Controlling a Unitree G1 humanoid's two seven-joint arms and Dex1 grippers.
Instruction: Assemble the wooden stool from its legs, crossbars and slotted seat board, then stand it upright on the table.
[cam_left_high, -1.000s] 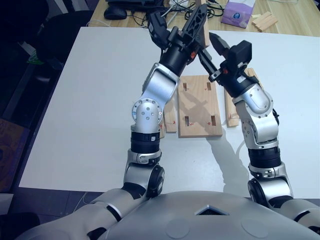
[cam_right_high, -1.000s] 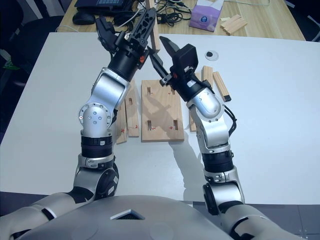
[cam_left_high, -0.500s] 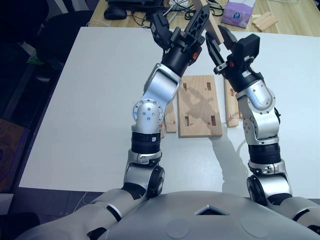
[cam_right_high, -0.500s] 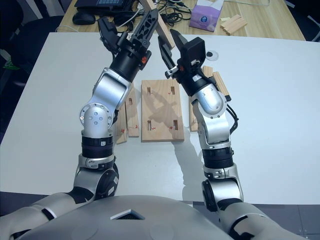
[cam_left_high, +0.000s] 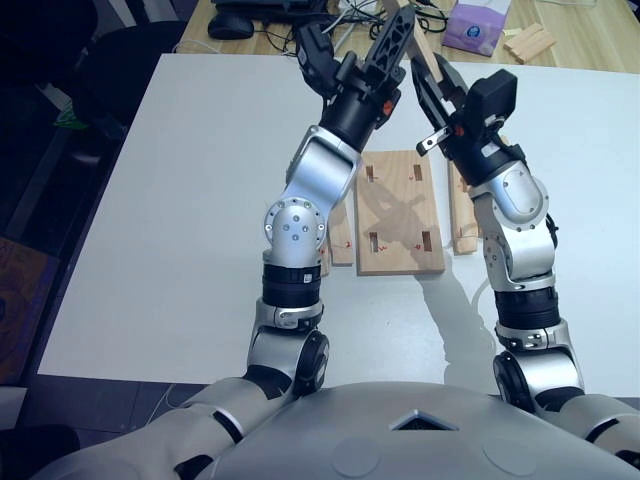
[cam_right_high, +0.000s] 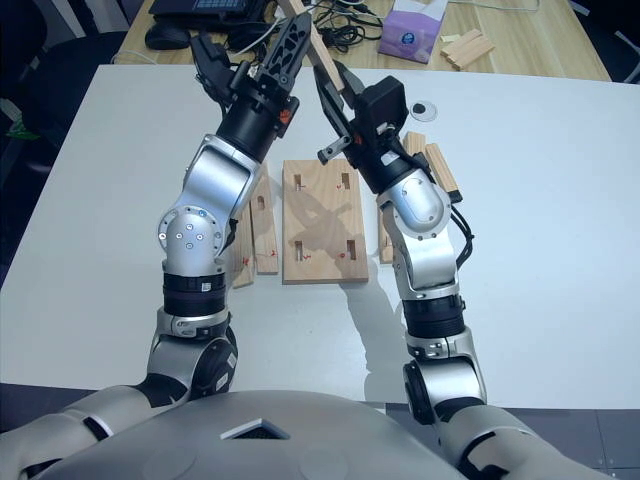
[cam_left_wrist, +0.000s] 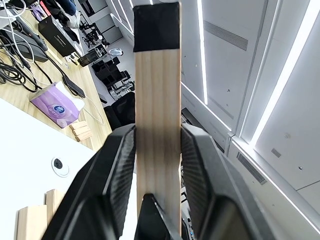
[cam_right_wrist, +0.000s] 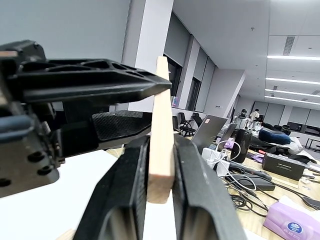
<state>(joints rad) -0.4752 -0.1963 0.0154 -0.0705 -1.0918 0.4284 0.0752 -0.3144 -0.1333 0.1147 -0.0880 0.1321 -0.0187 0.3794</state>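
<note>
Nearest on the white table (cam_left_high: 180, 200) lies the one seat board (cam_left_high: 400, 215), flat with its four slots facing up, which I take to be so that legs can be pressed down into them. At its nine o'clock two wooden strips (cam_right_high: 266, 235) lie side by side close against its edge, partly under the left arm. At its three o'clock another strip (cam_left_high: 460, 230) shows past the right forearm, and at about two o'clock two more strips (cam_right_high: 441, 170) lie near one another. That makes probably three on that side, though the arm hides enough that I would not swear to it. Laid along both sides, the parts look sorted for each arm's reach. Above the board's twelve o'clock edge, well off the table, one stick (cam_left_wrist: 157, 90) is held by both arms. The left claw (cam_left_wrist: 157, 132) is clamped on it, and the right claw (cam_right_wrist: 161, 145) is closed against its two faces farther along. This reads as a hand-over or re-grip in mid-air, to turn the stick for a slot. No part is fitted yet. Farther off at one o'clock a round cap (cam_right_high: 424, 108) sits in the table. Beyond it, on the next desk, are one tissue pack (cam_right_high: 415, 30) and a small pile of wood blocks (cam_right_high: 468, 47).
</note>
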